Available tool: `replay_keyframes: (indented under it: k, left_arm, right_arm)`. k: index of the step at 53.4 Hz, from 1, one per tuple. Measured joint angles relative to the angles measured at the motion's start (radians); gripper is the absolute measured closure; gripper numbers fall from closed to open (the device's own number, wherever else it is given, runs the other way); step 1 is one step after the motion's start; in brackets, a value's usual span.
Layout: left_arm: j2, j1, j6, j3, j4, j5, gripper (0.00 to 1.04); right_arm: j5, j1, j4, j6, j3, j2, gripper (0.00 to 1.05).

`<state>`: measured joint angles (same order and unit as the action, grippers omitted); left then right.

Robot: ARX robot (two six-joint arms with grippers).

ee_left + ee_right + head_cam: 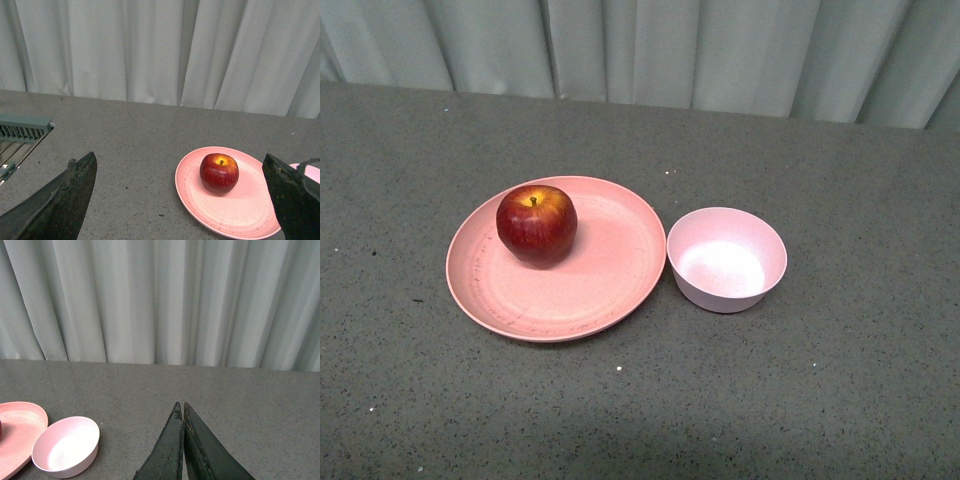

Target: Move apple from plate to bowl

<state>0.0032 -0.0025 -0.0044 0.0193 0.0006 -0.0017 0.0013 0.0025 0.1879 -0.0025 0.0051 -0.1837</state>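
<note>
Apple sits on the upper-left part of the plate, left of centre in the front view (stem up). Bowl stands just right of the plate's rim; can't tell if they touch. Both are on the grey desk. Left fingers are spread wide apart. Right fingers are pressed together, tip to tip. Curtain runs across the top.

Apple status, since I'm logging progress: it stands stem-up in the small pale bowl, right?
No. The apple stands stem-up on the salmon-pink plate, not in the small pale bowl, which sits empty beside the plate. The front view shows this.
</note>
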Motion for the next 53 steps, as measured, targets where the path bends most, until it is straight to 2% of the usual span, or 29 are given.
replay_keyframes:
  k: [2,5,7,19,26,34,43,47,53]
  left_arm:
    - [0.000,0.000,0.000,0.000,0.000,0.000,0.07]
    - [0.000,0.000,0.000,0.000,0.000,0.000,0.07]
    - [0.000,0.000,0.000,0.000,0.000,0.000,0.07]
    - [0.000,0.000,0.000,0.000,0.000,0.000,0.07]
    - [0.000,0.000,0.000,0.000,0.000,0.000,0.07]
    - [0.000,0.000,0.000,0.000,0.000,0.000,0.07]
    - [0.002,-0.001,0.000,0.001,-0.002,-0.007,0.07]
    - [0.129,-0.057,-0.046,0.055,-0.146,-0.190,0.07]
    - [0.307,-0.080,-0.069,0.062,-0.042,-0.195,0.07]
  right_arm:
    - [0.000,0.000,-0.010,0.000,0.000,0.009,1.04]
    - [0.000,0.000,-0.142,0.000,0.001,0.108,1.04]
    - [-0.001,0.000,-0.175,0.000,0.001,0.140,1.04]
    - [-0.002,0.000,-0.186,0.000,0.001,0.179,1.04]
    - [-0.002,0.000,-0.187,0.000,0.001,0.179,0.73]
    - [-0.002,0.000,-0.187,0.000,0.001,0.179,0.48]
    - [-0.002,0.000,-0.187,0.000,0.001,0.179,0.09]
    - [-0.002,0.000,-0.187,0.000,0.001,0.179,0.10]
    - [-0.002,0.000,-0.187,0.000,0.001,0.179,0.09]
